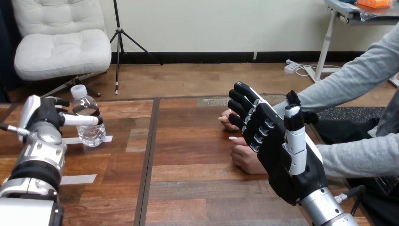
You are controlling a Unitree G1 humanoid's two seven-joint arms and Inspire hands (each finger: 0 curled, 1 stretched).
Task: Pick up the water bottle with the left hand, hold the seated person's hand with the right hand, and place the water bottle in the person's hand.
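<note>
On the wooden table (188,188), the right hand (275,150) is raised with its fingers straight and spread. It stands in front of the person's nearer hand (244,157) and farther hand (227,120), which rest on the wood, and it grips neither. At the far left, the left hand (44,113) is open at the water bottle (89,134). The bottle stands upright by a strip of white tape (70,140). The grasp, lifting, holding the person's hand and the handover remain.

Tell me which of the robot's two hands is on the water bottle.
The left hand, at the view's left: its fingers are open beside the upright water bottle. The right hand is open, by the person's hands.
</note>
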